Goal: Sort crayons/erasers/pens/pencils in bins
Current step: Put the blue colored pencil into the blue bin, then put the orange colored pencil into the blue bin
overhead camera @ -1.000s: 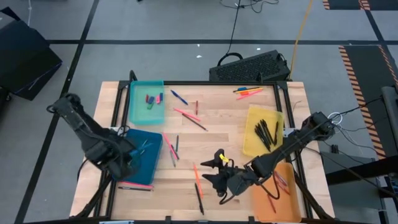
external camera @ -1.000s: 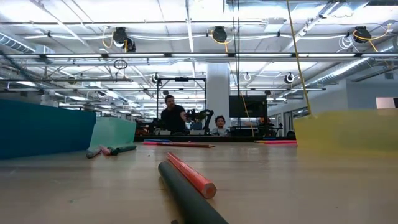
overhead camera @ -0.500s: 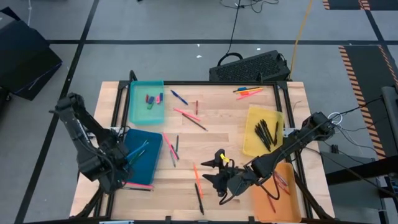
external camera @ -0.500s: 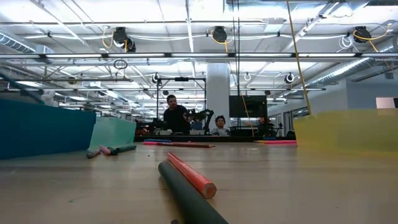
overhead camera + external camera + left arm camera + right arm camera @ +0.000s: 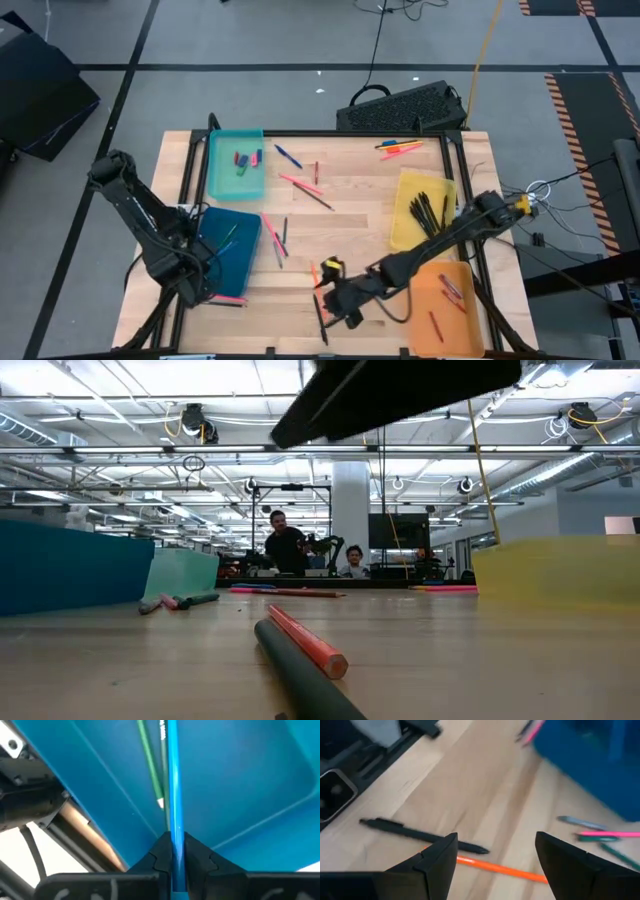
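My left gripper (image 5: 204, 274) is at the near left corner of the dark blue bin (image 5: 232, 250), shut on a long blue stick (image 5: 172, 780) that reaches out over the bin. A green pencil (image 5: 149, 765) lies inside that bin. My right gripper (image 5: 323, 300) hovers open near the table's front edge, above an orange stick (image 5: 500, 869) and a black pen (image 5: 420, 834) lying flat on the wood. The teal bin (image 5: 222, 185) holds erasers (image 5: 245, 160). The yellow bin (image 5: 405, 235) holds black pens, and the orange bin (image 5: 455, 325) holds red crayons. My left gripper pinches the blue stick near one end (image 5: 174, 829) between its two fingers. The stick runs straight on along the fingers, out over the dark blue bin. Whether its far end touches the bin floor cannot be told.
Loose pink, red and blue sticks lie mid-table (image 5: 300, 185) and beside the blue bin (image 5: 275, 237). More lie at the far right (image 5: 400, 148). A pink stick (image 5: 225, 298) lies at the blue bin's near side. A black case with a handle sits beyond the far edge.
My right gripper has come down and gone a little toward the table's near edge, above the orange stick and black pen. My left gripper has drawn back toward the near left corner of the dark blue bin.
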Robot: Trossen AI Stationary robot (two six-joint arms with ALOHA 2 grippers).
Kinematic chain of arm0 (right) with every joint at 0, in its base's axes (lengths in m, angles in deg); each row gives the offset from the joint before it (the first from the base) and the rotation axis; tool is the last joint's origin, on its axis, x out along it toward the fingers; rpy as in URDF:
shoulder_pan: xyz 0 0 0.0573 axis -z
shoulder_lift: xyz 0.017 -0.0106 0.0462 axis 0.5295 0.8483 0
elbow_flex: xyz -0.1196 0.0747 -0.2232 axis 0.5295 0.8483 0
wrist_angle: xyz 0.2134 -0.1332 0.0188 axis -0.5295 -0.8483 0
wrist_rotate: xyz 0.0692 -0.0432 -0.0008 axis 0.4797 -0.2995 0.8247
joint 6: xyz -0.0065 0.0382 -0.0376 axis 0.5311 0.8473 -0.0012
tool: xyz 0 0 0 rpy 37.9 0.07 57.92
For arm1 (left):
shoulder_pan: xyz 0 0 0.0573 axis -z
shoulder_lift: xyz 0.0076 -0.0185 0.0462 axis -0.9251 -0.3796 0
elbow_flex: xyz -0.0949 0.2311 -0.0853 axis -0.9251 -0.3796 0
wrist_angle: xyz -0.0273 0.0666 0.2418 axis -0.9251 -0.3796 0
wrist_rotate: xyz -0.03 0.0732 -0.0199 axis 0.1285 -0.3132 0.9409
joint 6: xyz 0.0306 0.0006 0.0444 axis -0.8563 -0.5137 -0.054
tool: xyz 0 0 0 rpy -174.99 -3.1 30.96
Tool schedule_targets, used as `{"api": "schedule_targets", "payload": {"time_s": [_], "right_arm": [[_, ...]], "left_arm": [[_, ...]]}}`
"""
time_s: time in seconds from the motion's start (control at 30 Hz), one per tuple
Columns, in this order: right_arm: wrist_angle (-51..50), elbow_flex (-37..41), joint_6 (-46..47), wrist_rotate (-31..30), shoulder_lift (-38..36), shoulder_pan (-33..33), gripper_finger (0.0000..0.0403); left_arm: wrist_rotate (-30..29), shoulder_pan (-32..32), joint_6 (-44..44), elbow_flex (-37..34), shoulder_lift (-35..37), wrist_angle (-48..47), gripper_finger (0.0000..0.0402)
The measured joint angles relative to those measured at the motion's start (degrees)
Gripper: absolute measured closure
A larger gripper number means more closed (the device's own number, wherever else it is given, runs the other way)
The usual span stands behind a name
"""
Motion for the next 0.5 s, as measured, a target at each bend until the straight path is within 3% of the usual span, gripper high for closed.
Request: {"api": "schedule_targets", "payload": {"time_s": [0.17,0.5], "right_arm": [[-10.4,-7.77,-5.5,8.9,4.72,3.51,0.0154],[-10.31,-10.19,-22.59,25.59,11.71,10.92,0.0181]], "left_arm": [[2.07,-0.4,-1.22,-0.13,0.02,0.04,0.035],[5.26,-2.17,-0.39,-0.08,1.39,-0.23,0.0191]]}}
